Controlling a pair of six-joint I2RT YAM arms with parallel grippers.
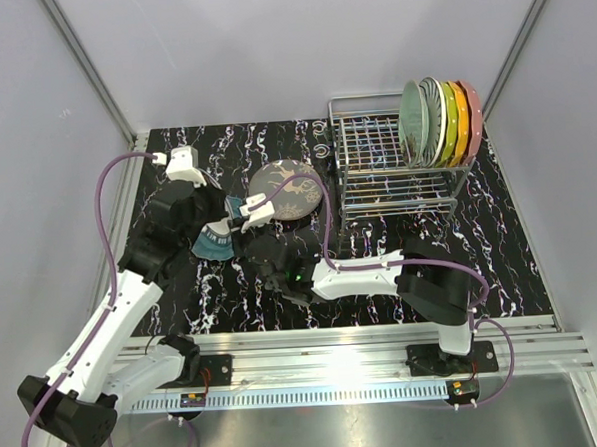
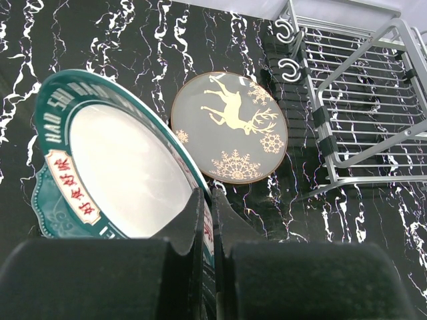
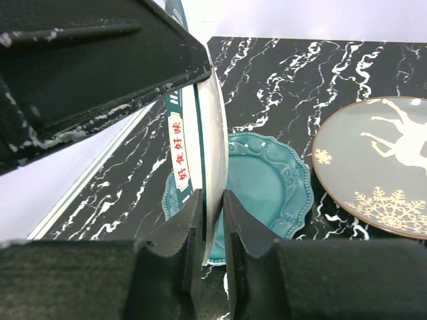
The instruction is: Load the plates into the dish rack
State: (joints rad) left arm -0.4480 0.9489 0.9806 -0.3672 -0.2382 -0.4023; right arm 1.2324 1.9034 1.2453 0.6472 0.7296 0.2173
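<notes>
A white plate with a dark green rim and red characters (image 2: 120,167) stands on edge above the table. My left gripper (image 2: 208,200) is shut on its rim. My right gripper (image 3: 212,200) pinches the same plate (image 3: 212,133) from the opposite side, one finger on each face. Under it a teal scalloped plate (image 3: 267,187) lies flat. Flat on the table behind lies a dark grey plate with a pale deer (image 1: 289,189). The dish rack (image 1: 391,169) stands at the back right, with several plates (image 1: 443,121) upright at its right end.
Both arms meet left of centre over the black marbled table (image 1: 380,249). The rack's left slots (image 2: 360,113) hold nothing. A metal rail (image 1: 365,345) runs along the near edge, and pale walls close in the sides.
</notes>
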